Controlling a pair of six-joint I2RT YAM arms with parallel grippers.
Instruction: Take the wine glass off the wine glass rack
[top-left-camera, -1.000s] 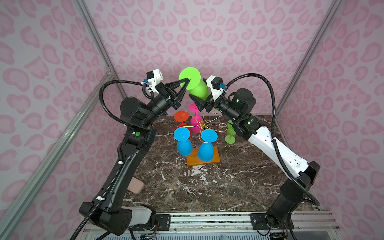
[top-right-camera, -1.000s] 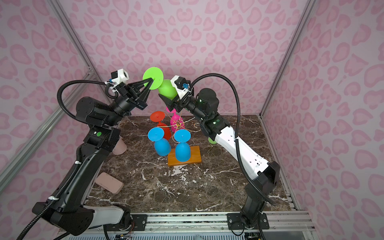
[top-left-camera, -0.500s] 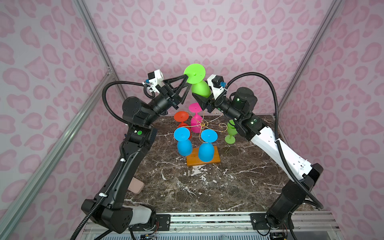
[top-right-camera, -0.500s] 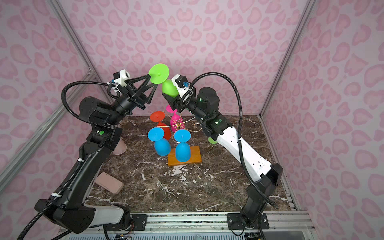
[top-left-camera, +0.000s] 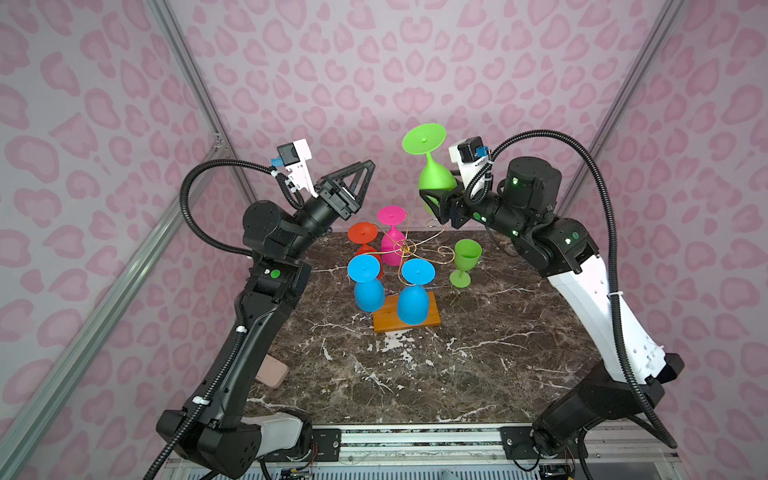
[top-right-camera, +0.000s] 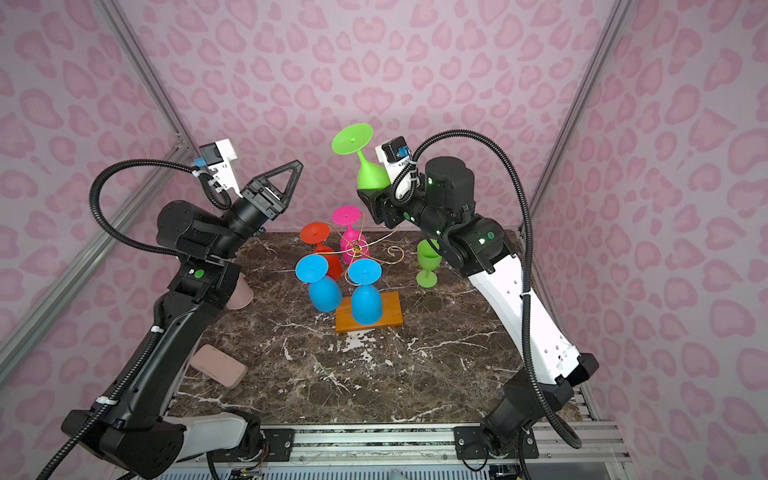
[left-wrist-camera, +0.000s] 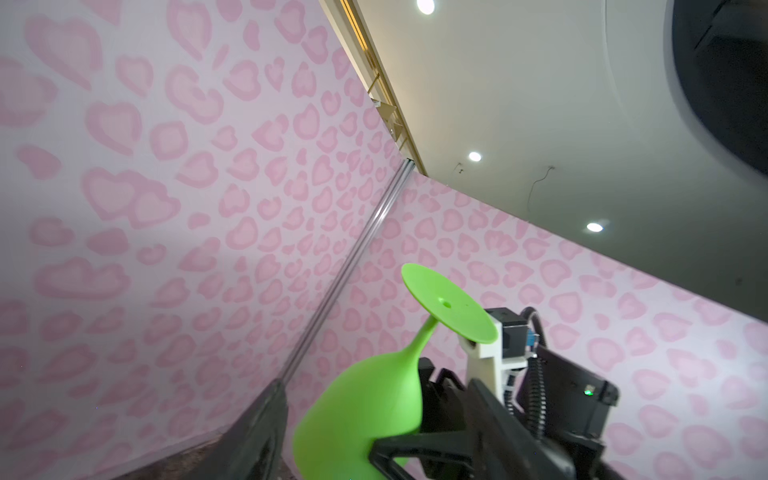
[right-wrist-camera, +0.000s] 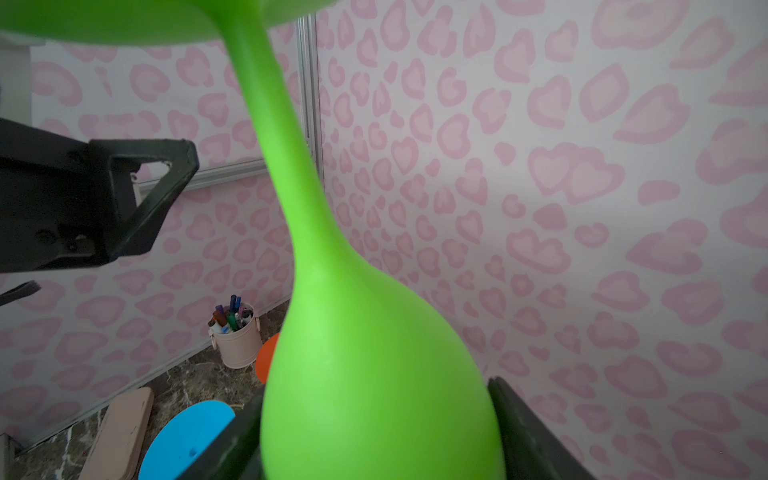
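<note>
A green wine glass hangs foot-up in the air high above the wine glass rack. My right gripper is shut on its bowl, one finger on each side. To the left, my left gripper stands open and apart from the glass, with nothing in it. One of its fingers shows beside the green bowl. The gold wire rack stands on an orange-brown base with two blue glasses, a pink one and a red one hanging.
A second green glass stands upright on the marble right of the rack. A pink case lies at the front left. A beige cup of pens stands at the left wall.
My left gripper opened, let go of the green glass's foot and drew back left. My right gripper closed on the bowl and now carries the glass alone, slightly further right.
</note>
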